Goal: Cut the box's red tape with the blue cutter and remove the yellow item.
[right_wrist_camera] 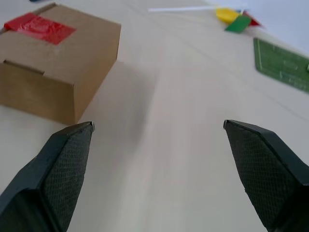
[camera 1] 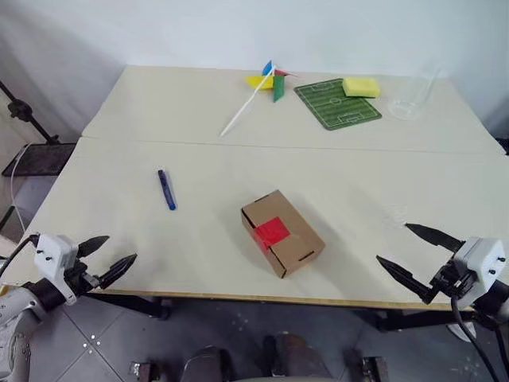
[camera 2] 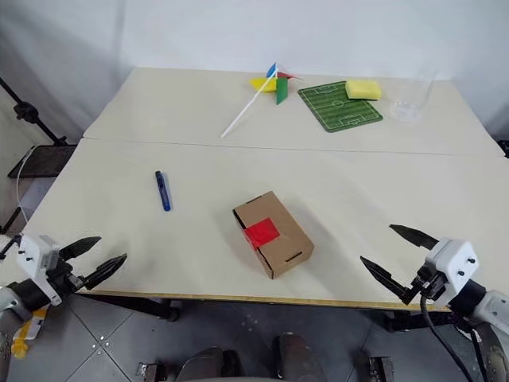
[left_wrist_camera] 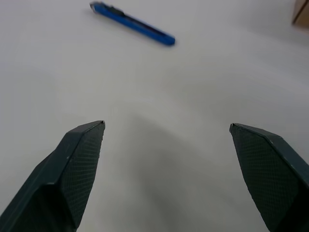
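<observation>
Tabletop (camera 1: 199,111) scene: I see the cutter (camera 1: 166,189) at centre-left, long axis running up-frame, nearer my left gripper (camera 1: 111,255); both grippers, right gripper (camera 1: 413,255) included, gape empty.

Bare table (camera 1: 199,239) around box (camera 1: 282,233)

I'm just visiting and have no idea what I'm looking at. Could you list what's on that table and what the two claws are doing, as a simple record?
box: brown carton, closed, near the table's front edge
red tape: red patch across the lid seam, uncut
blue cutter: lying flat, left of the box
left gripper: open, empty, at the front edge
right gripper: open, empty
far side: pinwheel, green mat, yellow sponge, clear glass
</observation>
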Tool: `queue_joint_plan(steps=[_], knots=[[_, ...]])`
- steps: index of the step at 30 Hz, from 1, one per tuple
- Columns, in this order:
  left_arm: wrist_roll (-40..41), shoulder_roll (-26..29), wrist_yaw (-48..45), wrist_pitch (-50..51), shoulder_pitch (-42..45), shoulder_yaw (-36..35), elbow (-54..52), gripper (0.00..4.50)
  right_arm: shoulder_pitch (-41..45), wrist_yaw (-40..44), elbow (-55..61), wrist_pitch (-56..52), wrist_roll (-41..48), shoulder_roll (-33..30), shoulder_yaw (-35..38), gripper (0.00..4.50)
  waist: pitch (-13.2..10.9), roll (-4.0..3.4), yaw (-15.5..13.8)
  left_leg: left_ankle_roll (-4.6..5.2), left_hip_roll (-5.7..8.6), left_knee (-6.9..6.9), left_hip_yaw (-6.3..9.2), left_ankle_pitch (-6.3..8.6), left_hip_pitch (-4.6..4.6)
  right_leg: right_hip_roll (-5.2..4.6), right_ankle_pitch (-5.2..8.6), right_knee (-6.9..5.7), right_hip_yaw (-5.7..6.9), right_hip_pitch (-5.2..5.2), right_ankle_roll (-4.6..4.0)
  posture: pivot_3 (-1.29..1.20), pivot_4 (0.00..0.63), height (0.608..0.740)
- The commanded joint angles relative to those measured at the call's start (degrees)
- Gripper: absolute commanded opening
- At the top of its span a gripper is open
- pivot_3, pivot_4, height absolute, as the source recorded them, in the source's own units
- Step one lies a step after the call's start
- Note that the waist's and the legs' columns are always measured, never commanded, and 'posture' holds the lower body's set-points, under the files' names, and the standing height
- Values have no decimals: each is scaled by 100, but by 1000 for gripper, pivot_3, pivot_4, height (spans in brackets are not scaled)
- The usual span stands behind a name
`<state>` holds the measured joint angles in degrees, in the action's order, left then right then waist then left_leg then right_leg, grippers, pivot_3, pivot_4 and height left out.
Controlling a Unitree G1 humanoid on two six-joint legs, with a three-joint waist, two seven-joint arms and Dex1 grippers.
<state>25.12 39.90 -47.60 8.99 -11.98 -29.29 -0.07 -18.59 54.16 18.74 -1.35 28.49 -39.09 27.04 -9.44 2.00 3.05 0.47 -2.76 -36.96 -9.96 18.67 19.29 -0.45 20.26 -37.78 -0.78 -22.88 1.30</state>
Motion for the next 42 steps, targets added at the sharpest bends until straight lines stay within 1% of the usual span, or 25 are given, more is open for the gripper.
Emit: queue_joint_plan(steps=[1, 3, 4, 6, 9, 11, 13, 14, 15, 17, 18, 19, 20, 21, 22, 23, 25, 29, 34, 39, 42], knots=[[-112, 233, -32, -210, -50, -229, -124, 4358, 50, -7, 68, -26, 112, -13, 43, 4500, 0, 0, 1, 0, 0, 0, 1, 0, -1, 0, 0, 0, 1, 1, 0, 0, 150, 740], [130, 247, -143, 89, -46, -139, -303, 4358, 134, -37, 73, -86, 135, -21, 31, 4500, 0, -1, 0, 0, 1, -1, 4, 0, -5, -3, 0, 0, 4, 7, 0, 0, 150, 740], [312, 283, -221, 404, 22, -65, -327, 4358, 172, -18, 80, -108, 128, -47, -2, 4500, -1, -2, -1, 0, 1, -1, 6, 0, -6, -5, 0, 0, 7, 11, 0, 0, 150, 740], [244, 347, -274, 527, 234, 164, -331, 4358, 213, 4, 167, -227, 156, -87, -48, 4500, -1, -2, -2, 0, 2, -2, 13, 0, -6, -7, 0, 1, 15, 15, 0, 0, 150, 740], [-178, 326, -328, 48, 746, 700, -357, 3823, -97, 403, 514, -781, 510, -375, -117, 3907, -6, -15, -84, -2, 4, -4, 30, -1, -4, -10, 1, 4, 30, 22, -2, 0, 150, 740], [-25, 264, -319, 247, 1079, 843, -364, 3228, -270, 585, 617, -1028, 572, -581, -170, 3265, -6, -15, -139, -1, 5, -3, 33, -2, -3, -11, 1, 6, 31, 24, -2, 0, 150, 740], [-178, 204, -194, 288, 1634, 1192, -318, 2607, -389, 612, 706, -1078, 544, -619, -170, 2504, -5, -11, -157, -1, 4, -2, 36, -2, -1, -10, 1, 9, 35, 25, -2, 0, 150, 740], [-472, 109, -143, 214, 2188, 1613, -162, 2322, -557, 725, 805, -1044, 398, -697, -258, 2197, -4, -12, -164, 0, 5, -5, 43, -2, 1, -11, 1, 12, 41, 29, -1, 0, 150, 740], [-678, 42, -115, 162, 2592, 1913, -27, 1997, -662, 807, 873, -1030, 290, -759, -330, 1786, -4, -16, -202, 0, 6, -9, 44, -2, 2, -12, 1, 12, 41, 30, -1, 0, 150, 740], [-1064, -227, -142, 157, 3452, 2529, 511, 1433, -899, 1018, 1100, -1131, 76, -1007, -651, 1158, -3, -15, -277, 3, 14, -16, 49, -3, 2, -14, 0, 13, 45, 37, 1, 0, 150, 740], [-1191, -325, -282, 202, 3777, 2795, 794, 1133, -956, 1083, 1274, -1204, 127, -1067, -785, 820, -2, -13, -283, 4, 14, -19, 48, -3, 1, -12, -2, 12, 44, 39, 4, 0, 150, 740], [-1393, -392, -362, 121, 4050, 3046, 1079, 791, -966, 1060, 1428, -1258, 142, -1100, -886, 377, 0, -14, -281, 4, 14, -19, 46, -3, 2, -10, -3, 13, 42, 38, 5, 0, 150, 740], [-1523, -419, -417, 38, 4210, 3197, 1272, 500, -957, 1026, 1524, -1292, 157, -1106, -933, 60, 1, -16, -260, 4, 14, -17, 44, -3, 1, -9, -2, 12, 41, 37, 6, 0, 150, 740], [-1654, -440, -454, -86, 4340, 3329, 1451, 202, -934, 996, 1601, -1323, 116, -1129, -1009, 0, 1, -15, -196, 3, 9, -17, 38, -3, 1, -4, -2, 11, 37, 35, 7, 0, 150, 740], [-1729, -551, -524, -113, 4496, 3502, 1594, 80, -940, 997, 1684, -1349, -120, -1255, -1208, 0, 1, -16, -133, 1, 4, -15, 31, -5, 1, 1, 0, 10, 32, 31, 9, 0, 150, 740], [-1771, -669, -591, -97, 4630, 3642, 1702, 80, -900, 964, 1746, -1370, -338, -1339, -1408, 0, 0, -14, -116, 0, 3, -16, 30, -5, 0, 2, 4, 6, 31, 27, 12, 0, 150, 740], [-1899, -880, -637, -85, 4862, 3870, 1908, 80, -666, 717, 1862, -1621, -505, -1373, -1713, 0, -2, -11, -125, -3, 0, -17, 28, -7, 4, 3, 7, 4, 32, 19, 11, 0, 150, 740], [-2165, -1239, -545, -524, 5137, 4089, 2354, 80, 53, 172, 1867, -2172, -329, -1058, -2050, 0, -5, -6, -146, -7, 1, -38, 31, -9, 10, -1, 7, -9, 32, 17, 10, 0, 150, 740], [-2424, -1884, -235, -1068, 5494, 4236, 2932, 80, 883, -83, 1519, -2361, -684, -934, -2554, 0, -5, -6, -161, -5, 5, -47, 34, -9, 11, -5, 7, -14, 34, 20, 10, 0, 150, 740], [-2265, -1848, -669, -1322, 5313, 4204, 2717, 80, 1342, -334, 1373, -2671, -513, -778, -2508, 0, -5, -6, -130, -5, 1, -41, 34, -9, 21, -1, 7, -11, 35, 9, 10, 0, 150, 740], [-2030, -1737, -1026, -1032, 5057, 4179, 2229, 80, 1541, -518, 1171, -2601, -686, -668, -2490, 0, -6, -9, -133, -10, -1, -41, 34, -12, 18, 0, 9, -17, 35, 8, 7, 0, 150, 740]])
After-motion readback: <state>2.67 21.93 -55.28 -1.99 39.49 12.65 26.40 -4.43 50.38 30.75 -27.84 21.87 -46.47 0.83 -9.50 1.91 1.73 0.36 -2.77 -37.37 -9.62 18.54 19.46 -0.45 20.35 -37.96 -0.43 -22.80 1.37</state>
